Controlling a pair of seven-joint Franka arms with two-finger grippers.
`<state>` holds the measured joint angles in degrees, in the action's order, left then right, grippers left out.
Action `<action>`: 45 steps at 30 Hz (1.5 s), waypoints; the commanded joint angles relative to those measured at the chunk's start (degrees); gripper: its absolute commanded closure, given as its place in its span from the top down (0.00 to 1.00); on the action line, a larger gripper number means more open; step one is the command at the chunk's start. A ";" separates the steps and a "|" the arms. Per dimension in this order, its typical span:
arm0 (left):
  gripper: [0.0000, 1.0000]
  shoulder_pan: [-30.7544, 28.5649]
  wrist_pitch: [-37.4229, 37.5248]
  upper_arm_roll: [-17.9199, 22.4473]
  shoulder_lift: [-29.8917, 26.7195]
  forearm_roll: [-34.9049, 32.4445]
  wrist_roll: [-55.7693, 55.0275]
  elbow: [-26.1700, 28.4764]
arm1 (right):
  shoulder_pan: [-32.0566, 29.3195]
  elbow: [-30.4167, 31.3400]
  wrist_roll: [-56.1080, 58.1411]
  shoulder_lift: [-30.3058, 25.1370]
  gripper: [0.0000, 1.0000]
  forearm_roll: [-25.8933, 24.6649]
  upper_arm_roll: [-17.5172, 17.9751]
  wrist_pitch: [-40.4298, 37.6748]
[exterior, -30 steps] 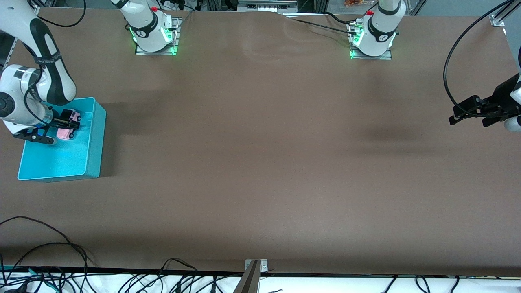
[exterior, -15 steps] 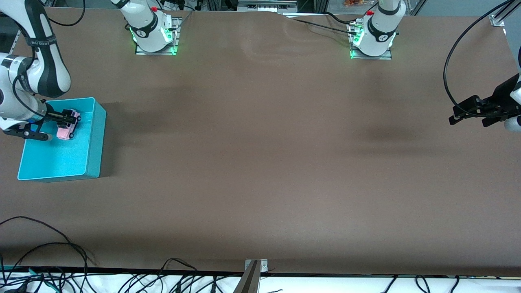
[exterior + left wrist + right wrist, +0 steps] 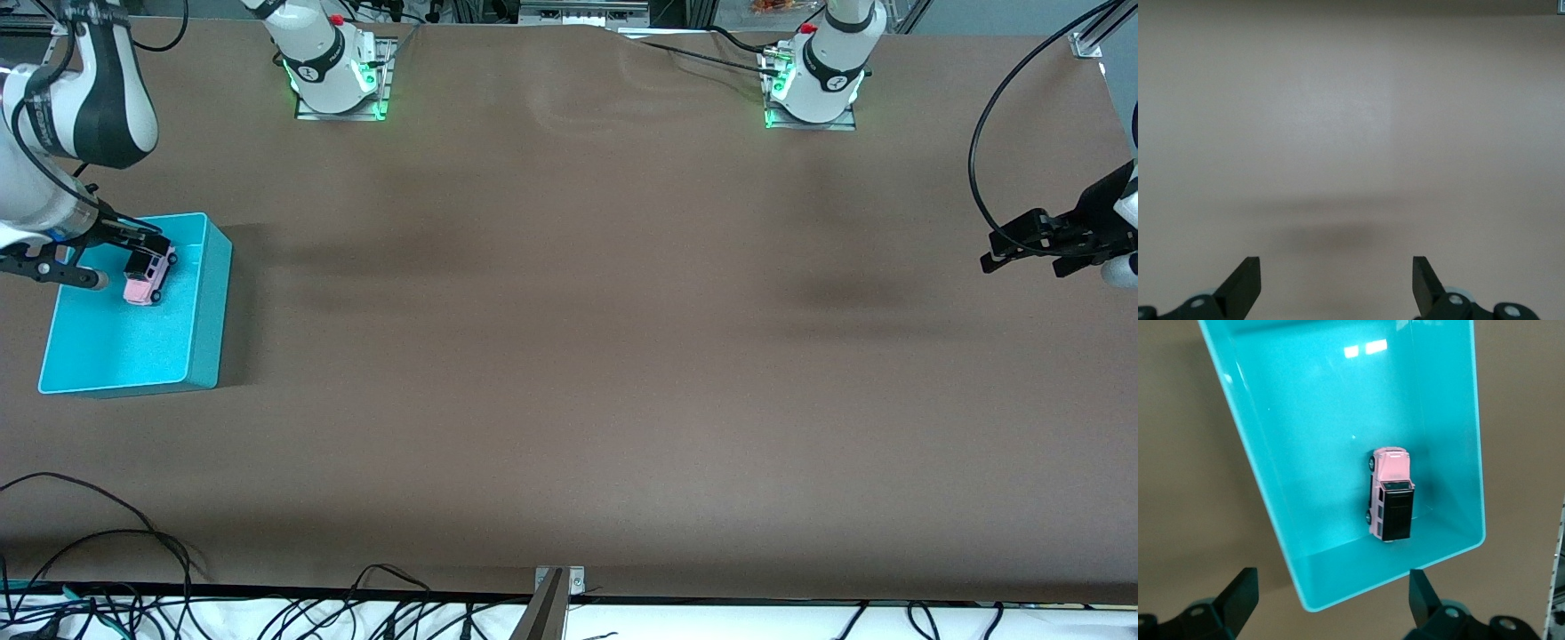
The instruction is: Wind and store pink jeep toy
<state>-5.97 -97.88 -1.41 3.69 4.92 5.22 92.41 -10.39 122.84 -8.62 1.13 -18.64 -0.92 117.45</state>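
So the pink jeep toy [image 3: 1390, 494] is sitting inside the turquoise bin [image 3: 206, 307], on its wheels, on the bin floor close to the end wall that's farther from the front camera. The right gripper [image 3: 80, 258] hangs above that same end of the bin with its jaws spread wide and nothing between them. In the right wrist view the jeep lies straight out ahead of the two fingertips [image 3: 1239, 593], nearly in line with the right-hand one but well clear of them, not touching either one.

Its long axis runs along the bin's length (more or less, it's a touch skewed), with the black-roofed rear pointing at the bin's end wall and the pink hood pointing toward the open middle of the bin. Judging by that, the storing part looks done, and all that seems left is for the right arm to clear off from above the bin.

The right arm is by far the nearer one. The left gripper [image 3: 1031, 244] waits well apart from the bin, up over bare brown table [image 3: 569, 356] at the left arm's end, jaws also wide and empty.

Looks-wise: tiny boxy car, pale pink body, black roof over the back half, dark wheels, much smaller than the bin.
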 commanded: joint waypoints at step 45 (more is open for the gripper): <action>1.00 -0.35 1.29 0.01 0.71 1.76 -0.12 -1.62 | 5.38 -23.97 6.16 -4.20 1.00 23.04 8.48 -20.59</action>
<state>-5.98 -97.88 -1.41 3.70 4.92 5.22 92.41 -4.90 100.20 -5.69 -3.65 3.32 7.64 98.30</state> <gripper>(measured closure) 0.000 0.000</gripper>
